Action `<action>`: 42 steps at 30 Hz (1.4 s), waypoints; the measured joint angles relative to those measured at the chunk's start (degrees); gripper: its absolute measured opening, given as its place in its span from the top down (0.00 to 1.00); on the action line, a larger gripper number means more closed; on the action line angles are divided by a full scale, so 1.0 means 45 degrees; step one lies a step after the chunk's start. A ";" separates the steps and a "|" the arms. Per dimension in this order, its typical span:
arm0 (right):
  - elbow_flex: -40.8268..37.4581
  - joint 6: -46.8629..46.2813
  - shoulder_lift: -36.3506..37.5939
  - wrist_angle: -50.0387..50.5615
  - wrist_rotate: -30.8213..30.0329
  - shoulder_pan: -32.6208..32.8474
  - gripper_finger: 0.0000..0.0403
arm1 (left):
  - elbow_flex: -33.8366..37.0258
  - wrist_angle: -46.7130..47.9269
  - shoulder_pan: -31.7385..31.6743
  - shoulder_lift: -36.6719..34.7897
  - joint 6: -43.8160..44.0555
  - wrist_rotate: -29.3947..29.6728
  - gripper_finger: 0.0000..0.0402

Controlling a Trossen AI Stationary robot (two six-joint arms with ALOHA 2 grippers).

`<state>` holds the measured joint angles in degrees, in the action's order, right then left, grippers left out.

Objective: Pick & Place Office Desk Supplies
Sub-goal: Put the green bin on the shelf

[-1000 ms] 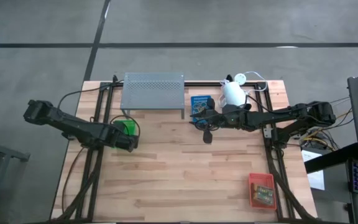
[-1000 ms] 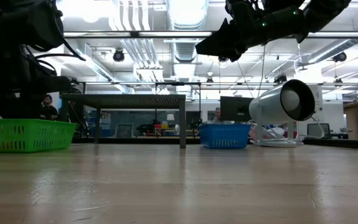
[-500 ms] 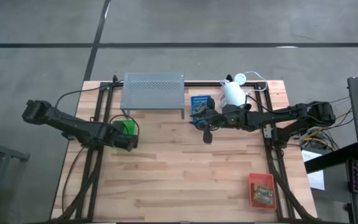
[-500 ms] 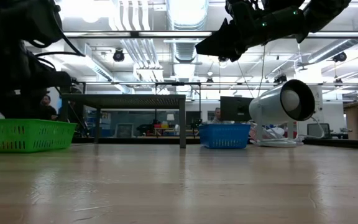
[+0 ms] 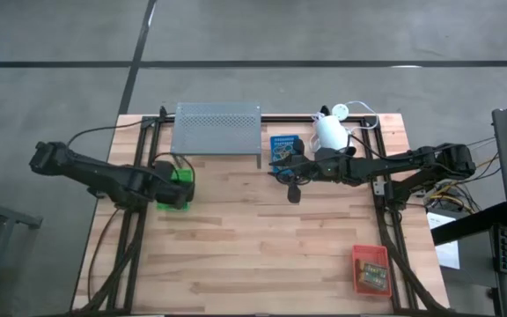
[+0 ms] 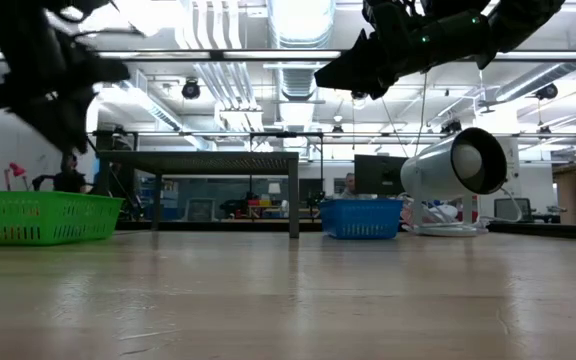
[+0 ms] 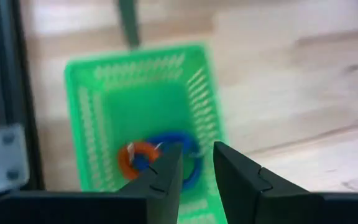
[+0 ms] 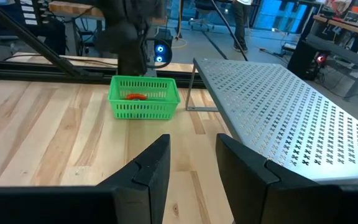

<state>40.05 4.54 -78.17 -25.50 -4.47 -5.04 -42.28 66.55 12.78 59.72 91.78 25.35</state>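
A green tray (image 7: pixel 145 118) stands on the table at the left, with a red loop (image 7: pixel 134 159) and a blue loop (image 7: pixel 180 144) lying on its floor. My left gripper (image 7: pixel 196 167) hangs above the tray, pointing steeply down, open and with nothing between its fingers. A blue tray (image 5: pixel 282 145) stands at the far middle. My right gripper (image 8: pixel 192 163) hovers just in front of the blue tray, high above the table, nearly level and open, holding nothing. A red-orange tray (image 5: pixel 370 269) with printed card boxes in it stands at the near right.
A grey perforated shelf (image 5: pixel 217 129) stands at the far edge between the green and blue trays. A white lamp (image 5: pixel 330 132) lies at the far right beside the right arm. Bare wood spreads across the middle and near part of the table (image 5: pixel 262 246).
My left gripper has risen straight up out of the green tray, most of it in the last half second, tipping a little. Its fingers stay open and the loops stay on the tray's floor.
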 joint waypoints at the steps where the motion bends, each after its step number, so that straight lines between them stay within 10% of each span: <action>1: 0.0004 0.0002 0.0000 0.0000 -0.0002 0.0002 0.68 | -0.0224 0.0023 0.0000 0.0000 -0.0330 0.0302 0.76; 19: 0.0000 0.0000 0.0000 0.0000 -0.0004 0.0000 0.68 | -0.0767 -0.2476 0.0015 0.0000 -0.5222 0.5817 0.76; 37: 0.0001 0.0000 0.0000 0.0000 0.0000 0.0001 0.68 | -0.0791 -0.2123 0.2507 -0.0835 -0.4539 0.3828 0.76; 42: 0.0004 0.0000 0.0000 0.0000 0.0000 0.0000 0.68 | -0.0791 -0.1894 0.2749 -0.0831 -0.4221 0.0510 0.76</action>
<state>40.07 4.54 -78.17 -25.50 -4.47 -5.04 -45.84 58.03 25.15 55.99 72.79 27.65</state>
